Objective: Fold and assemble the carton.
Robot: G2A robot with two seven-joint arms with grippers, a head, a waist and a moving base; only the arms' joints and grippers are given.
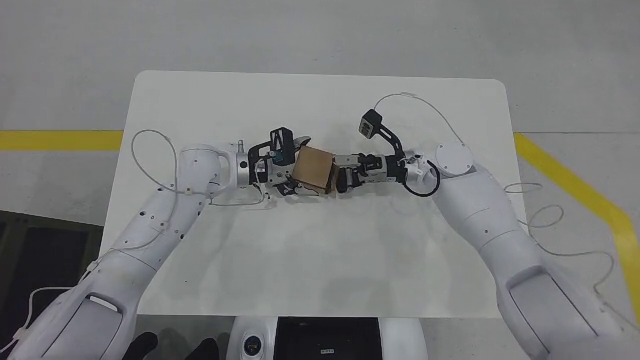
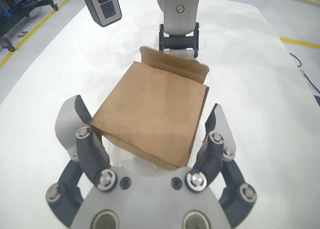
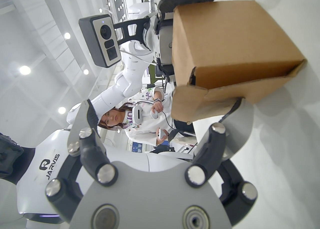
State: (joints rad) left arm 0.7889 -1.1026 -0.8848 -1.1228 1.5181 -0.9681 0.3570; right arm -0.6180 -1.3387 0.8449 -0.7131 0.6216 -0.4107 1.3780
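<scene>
Carton (image 1: pixel 313 168) of plain brown cardboard, at the middle of the white worktop (image 1: pixel 400 270), between your two arms. Its body is folded into a box shape. One end flap (image 2: pixel 175 68) stands open on the side facing your right arm. Your left pincer (image 2: pixel 146 112) is spread apart around the opposite end: one finger (image 2: pixel 82 115) touches a corner, and the other sits just beside the carton's side. Your right pincer (image 3: pixel 162 107) is apart too: one finger (image 3: pixel 241 125) lies against the open flap, and the other (image 3: pixel 85 120) is well clear of the cardboard.
</scene>
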